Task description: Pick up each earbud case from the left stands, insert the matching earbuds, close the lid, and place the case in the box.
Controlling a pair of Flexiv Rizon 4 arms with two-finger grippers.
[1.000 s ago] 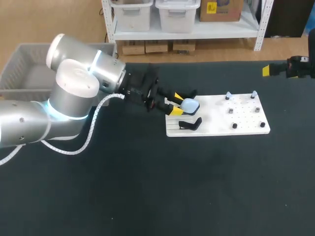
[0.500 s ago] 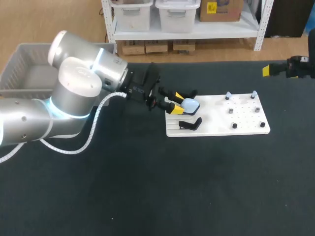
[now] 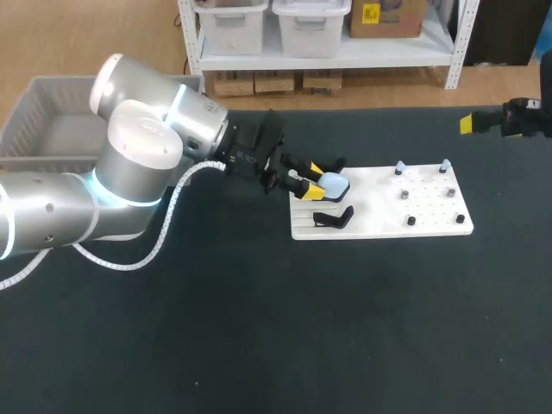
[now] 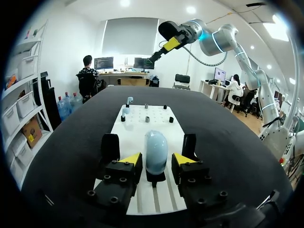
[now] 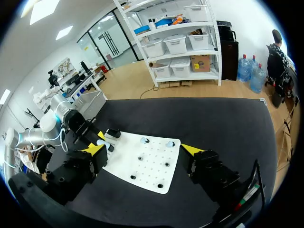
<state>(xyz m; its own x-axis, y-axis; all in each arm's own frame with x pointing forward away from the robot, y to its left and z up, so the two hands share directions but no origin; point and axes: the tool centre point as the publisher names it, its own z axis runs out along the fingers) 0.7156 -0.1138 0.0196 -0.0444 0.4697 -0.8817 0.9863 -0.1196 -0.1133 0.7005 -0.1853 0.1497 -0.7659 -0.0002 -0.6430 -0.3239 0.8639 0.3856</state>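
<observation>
On the black counter (image 3: 259, 328), a gray basket (image 3: 30, 121) sat at the far left corner, its inside partly hidden by the left arm (image 3: 129, 164) crossing in front of it. The left end effector (image 3: 310, 181) was open, one yellow tip on each side of the pale blue earbud case (image 3: 334, 184) with a thin gap on each side. The case stood upright on its stand at the left end of the white board (image 3: 379, 226), with a black stand (image 3: 332, 217) just beside it. Farther right, two pale earbuds (image 3: 399, 166) sat on pegs among small black pegs (image 3: 404, 196). The right end effector (image 5: 143, 149) hung open and empty, well apart from the board.
</observation>
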